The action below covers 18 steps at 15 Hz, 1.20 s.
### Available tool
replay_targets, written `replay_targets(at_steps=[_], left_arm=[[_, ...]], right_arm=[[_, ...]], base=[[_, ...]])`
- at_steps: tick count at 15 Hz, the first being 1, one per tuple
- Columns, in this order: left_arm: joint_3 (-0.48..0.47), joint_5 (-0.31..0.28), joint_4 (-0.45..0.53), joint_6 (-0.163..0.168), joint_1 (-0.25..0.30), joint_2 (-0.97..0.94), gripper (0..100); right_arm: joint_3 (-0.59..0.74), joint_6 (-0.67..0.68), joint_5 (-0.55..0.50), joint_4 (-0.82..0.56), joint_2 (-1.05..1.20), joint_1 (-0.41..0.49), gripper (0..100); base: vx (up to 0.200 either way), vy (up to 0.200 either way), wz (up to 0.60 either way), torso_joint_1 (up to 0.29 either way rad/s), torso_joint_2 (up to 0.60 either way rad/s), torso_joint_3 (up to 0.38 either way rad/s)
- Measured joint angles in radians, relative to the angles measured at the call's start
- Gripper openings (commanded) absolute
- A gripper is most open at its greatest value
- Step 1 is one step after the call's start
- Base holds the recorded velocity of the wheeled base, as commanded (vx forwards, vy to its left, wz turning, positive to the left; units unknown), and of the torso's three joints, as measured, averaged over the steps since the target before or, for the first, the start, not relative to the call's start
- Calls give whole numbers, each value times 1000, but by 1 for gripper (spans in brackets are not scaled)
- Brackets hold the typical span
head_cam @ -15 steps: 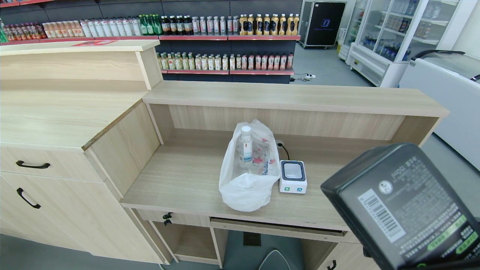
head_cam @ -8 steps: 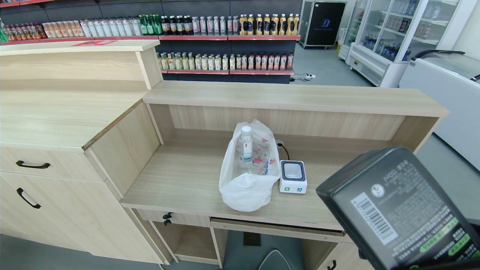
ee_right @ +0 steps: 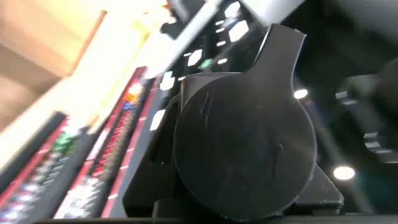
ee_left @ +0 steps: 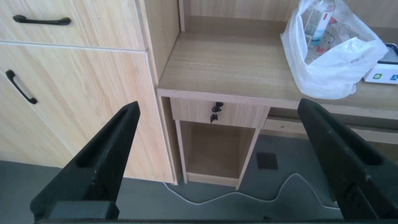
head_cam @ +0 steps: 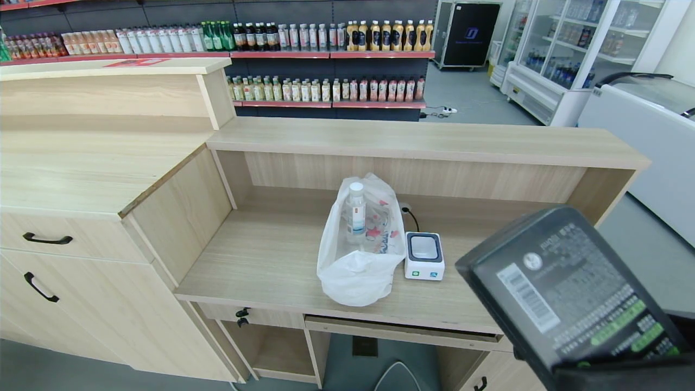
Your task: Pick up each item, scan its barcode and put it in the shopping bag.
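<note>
The right gripper (head_cam: pixel 624 374), apparently clamped on the black bottle (head_cam: pixel 570 293), holds it aloft right of the scanner (head_cam: pixel 424 255) and shopping bag (head_cam: pixel 358 260), barcode (head_cam: pixel 520 297) upward, likely awaiting scanning, while the left gripper (ee_left: pixel 217 165) hangs wide open.

We see bare desk (head_cam: pixel 260 255) at 9 o'clock of the shopping bag (head_cam: pixel 358 277), as far as the side panel (head_cam: pixel 182 212). At 3 o'clock the scanner (head_cam: pixel 424 255) sits just beside it. A clear bottle (head_cam: pixel 355 214) stands in the bag's mouth. The ledge (head_cam: pixel 423 142) crosses at 12 o'clock, and the black bottle (head_cam: pixel 570 293) hangs at 4 o'clock.
</note>
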State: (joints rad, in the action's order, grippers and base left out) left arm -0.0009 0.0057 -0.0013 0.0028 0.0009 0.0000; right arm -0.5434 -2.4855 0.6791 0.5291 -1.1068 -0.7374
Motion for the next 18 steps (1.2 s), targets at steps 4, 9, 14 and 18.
replay_targets(at_steps=[4, 9, 14, 18], left_arm=[[0, 0, 0, 0, 0, 0, 100], [0, 0, 0, 0, 1, 0, 100], [0, 0, 0, 0, 0, 0, 100], [0, 0, 0, 0, 1, 0, 100]], right_arm=[[-48, 344, -162, -305, 6, 170, 0], [-220, 982, -249, -386, 76, 604, 0], [-297, 1629, -487, -548, 49, 971, 0], [-342, 2014, -511, -755, -17, 1060, 0]], base=[[0, 0, 0, 0, 0, 0], [0, 0, 0, 0, 0, 0], [0, 0, 0, 0, 0, 0], [0, 0, 0, 0, 0, 0]])
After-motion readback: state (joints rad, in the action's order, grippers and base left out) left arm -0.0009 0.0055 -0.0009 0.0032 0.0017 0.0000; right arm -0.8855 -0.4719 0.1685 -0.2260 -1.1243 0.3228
